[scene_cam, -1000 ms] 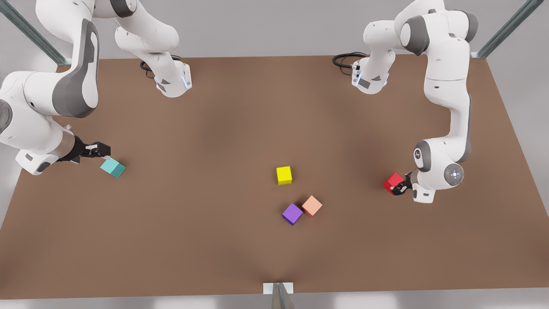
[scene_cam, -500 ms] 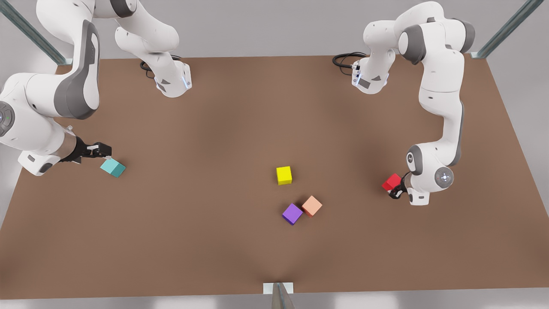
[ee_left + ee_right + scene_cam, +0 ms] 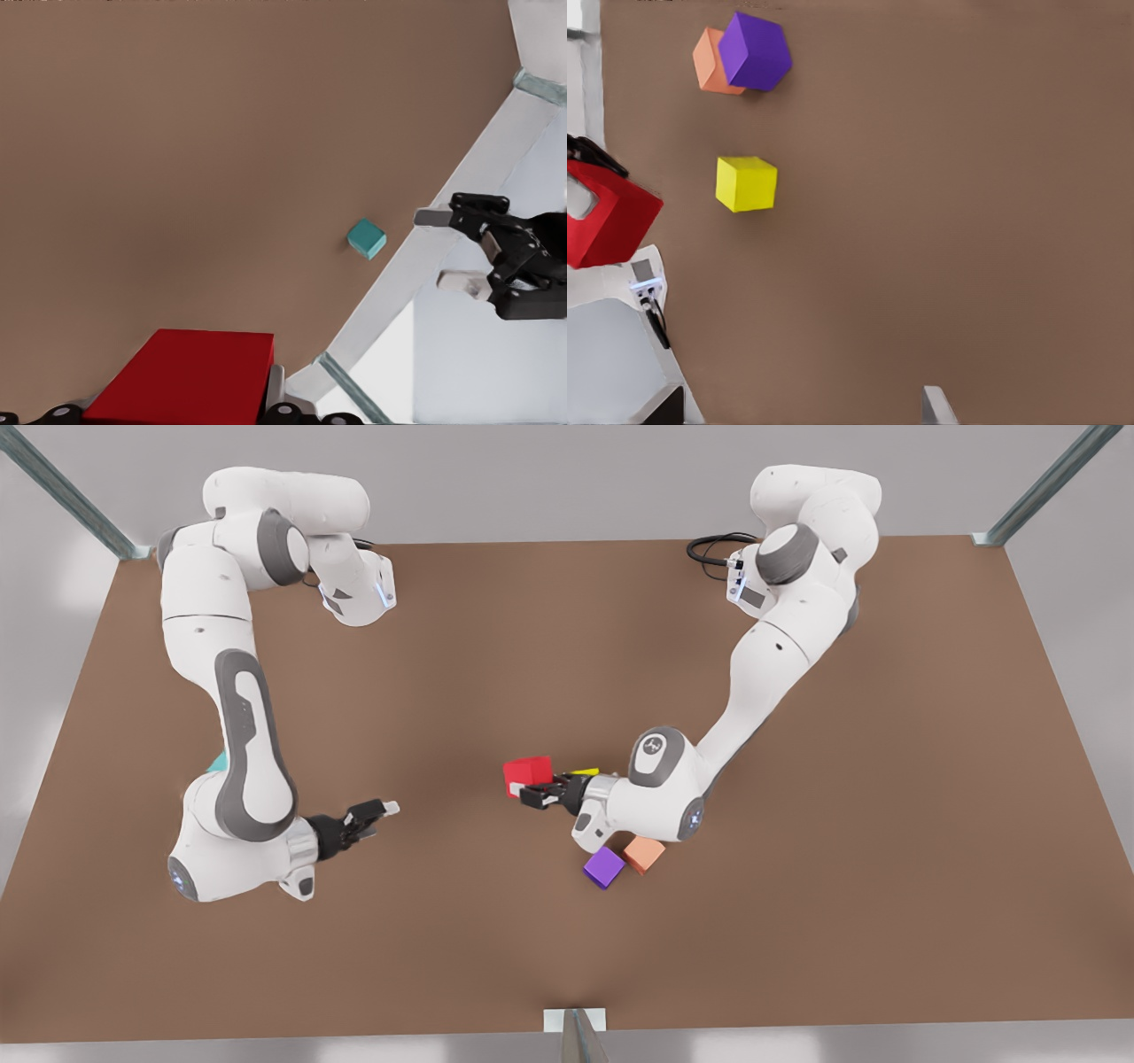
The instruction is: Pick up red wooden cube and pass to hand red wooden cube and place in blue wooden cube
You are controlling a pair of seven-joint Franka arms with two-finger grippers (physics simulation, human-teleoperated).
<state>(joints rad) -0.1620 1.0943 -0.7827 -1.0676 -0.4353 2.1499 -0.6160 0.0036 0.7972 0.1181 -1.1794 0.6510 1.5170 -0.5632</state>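
Observation:
The red wooden cube [image 3: 527, 772] hangs above the middle of the table, and my left gripper [image 3: 535, 790] is shut on it, reaching in from the front view's right. In the left wrist view the red cube [image 3: 182, 376] sits between my fingers. My right gripper [image 3: 383, 812] stands open and holds nothing, a short gap away toward the front view's left, pointing at the cube. The left wrist view also shows this right gripper [image 3: 447, 250], farther off. The blue wooden cube [image 3: 365, 238] lies on the table; in the front view it [image 3: 218, 762] is mostly hidden behind the right arm.
A yellow cube [image 3: 747, 183] lies below the left gripper, and in the front view it [image 3: 585, 771] is mostly hidden. A purple cube [image 3: 604, 866] and a salmon-orange cube [image 3: 644, 854] touch each other just in front of the left arm's wrist. The table's edges lie far off.
The left gripper has carried the red cube from the front view's right side to the middle. The right arm has swung away from the teal cube toward the middle, its gripper open.

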